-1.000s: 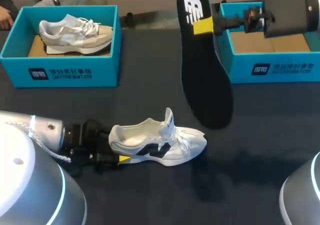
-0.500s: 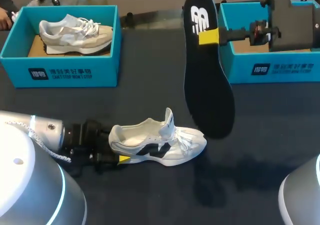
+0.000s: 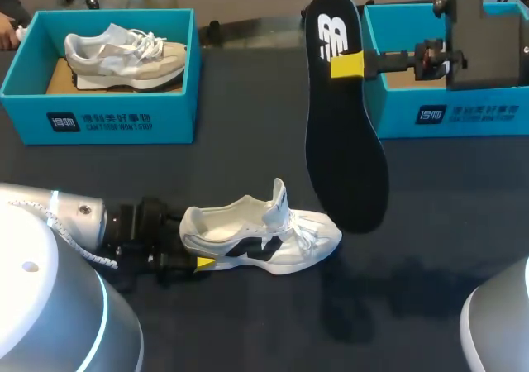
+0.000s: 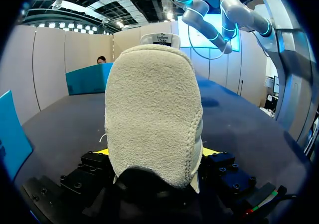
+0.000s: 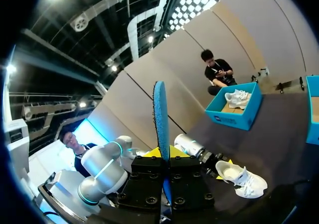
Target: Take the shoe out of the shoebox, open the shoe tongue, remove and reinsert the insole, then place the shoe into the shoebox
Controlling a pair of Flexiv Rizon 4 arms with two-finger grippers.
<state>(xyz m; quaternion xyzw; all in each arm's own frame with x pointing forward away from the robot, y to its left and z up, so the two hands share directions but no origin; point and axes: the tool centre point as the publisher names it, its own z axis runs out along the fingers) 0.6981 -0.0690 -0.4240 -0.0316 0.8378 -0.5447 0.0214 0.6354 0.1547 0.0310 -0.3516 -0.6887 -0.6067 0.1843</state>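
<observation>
A white shoe (image 3: 260, 240) with black side markings lies on the dark table, its tongue standing up. My left gripper (image 3: 195, 244) holds it at the heel, one yellow tip against each side. In the left wrist view the heel (image 4: 152, 119) fills the space between the fingers (image 4: 102, 151). A black insole (image 3: 343, 157) with a white logo hangs upright in the air above and to the right of the shoe. My right gripper (image 3: 348, 64) is shut on the insole near its heel end. The right wrist view shows the insole (image 5: 160, 114) edge-on, blue, between the pads.
A teal shoebox (image 3: 99, 116) at the back left holds a grey and beige shoe (image 3: 124, 56). A second teal shoebox (image 3: 450, 112) at the back right shows only a cardboard floor, with my right arm over it. Dark table surface lies around the white shoe.
My right gripper has carried the insole a little to the right and slightly lower. The left gripper and the shoe have stayed in place.
</observation>
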